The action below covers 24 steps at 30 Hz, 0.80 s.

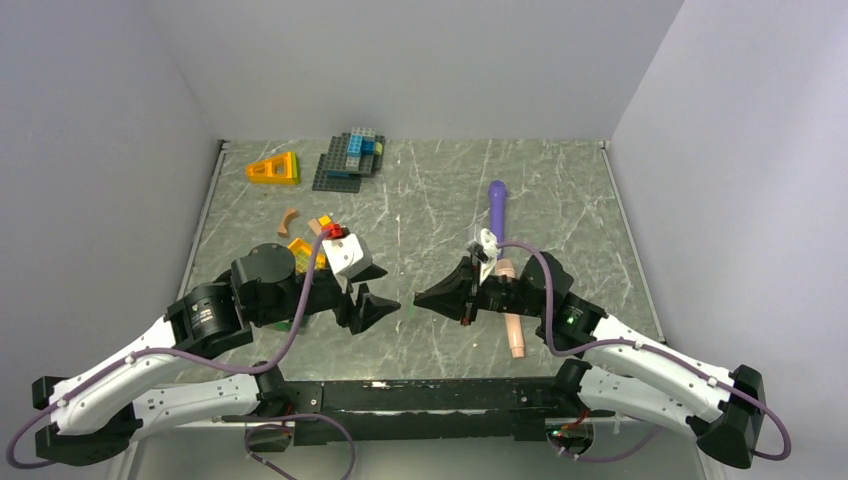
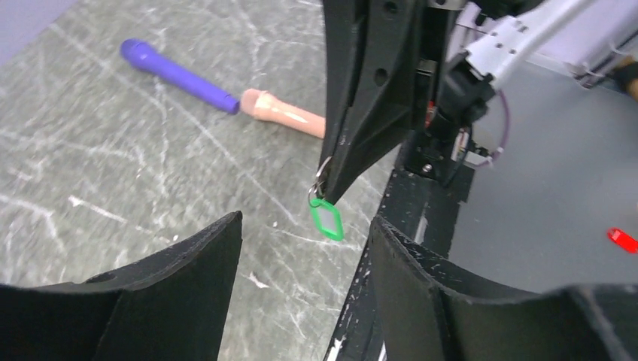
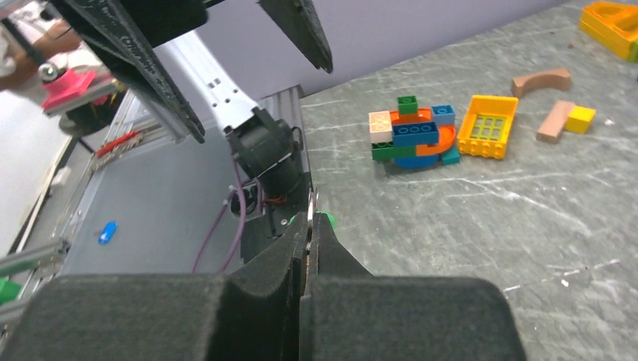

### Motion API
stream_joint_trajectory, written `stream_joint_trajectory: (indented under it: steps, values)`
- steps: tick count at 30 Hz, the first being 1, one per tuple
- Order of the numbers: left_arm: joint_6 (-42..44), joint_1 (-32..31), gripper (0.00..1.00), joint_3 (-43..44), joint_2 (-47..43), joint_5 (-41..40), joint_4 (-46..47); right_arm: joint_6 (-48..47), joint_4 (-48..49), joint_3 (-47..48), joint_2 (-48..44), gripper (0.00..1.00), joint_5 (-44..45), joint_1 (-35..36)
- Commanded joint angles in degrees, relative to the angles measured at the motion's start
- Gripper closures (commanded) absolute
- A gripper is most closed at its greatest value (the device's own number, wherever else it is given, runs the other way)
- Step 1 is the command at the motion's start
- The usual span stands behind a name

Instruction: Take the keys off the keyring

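Green key (image 2: 326, 219) hangs from the keyring (image 2: 321, 174), which is pinched at the tip of the right end effector (image 2: 329, 195), fingers together, over the table (image 2: 113, 150) near its front edge. Left end effector (image 2: 306, 226) faces it, fingers apart, holding nothing.

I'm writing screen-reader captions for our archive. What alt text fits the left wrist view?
The right gripper, fingers shut, pinches a small metal keyring with a green key dangling from it above the grey table. The left gripper faces it, fingers open in the foreground; a purple-and-peach stick lies behind.
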Motion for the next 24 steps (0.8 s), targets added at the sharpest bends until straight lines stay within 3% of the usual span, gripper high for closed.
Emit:
stream_joint_trajectory:
  steps: [1, 6, 24]
  values:
    - [5.2, -0.2, 0.36, -0.6, 0.2, 11.6, 5.2, -5.4, 1.9, 0.1, -1.7, 1.0, -7.6, -0.1]
    - [8.9, -0.2, 0.51, 1.1, 3.5, 15.9, 3.3, -5.1, 1.5, 0.9, -1.7, 1.0, -8.1, -0.1]
    - [8.2, -0.2, 0.74, 2.8, 8.4, 17.8, 4.0, -3.3, 1.0, 1.9, -3.6, 1.0, -8.5, 0.0]
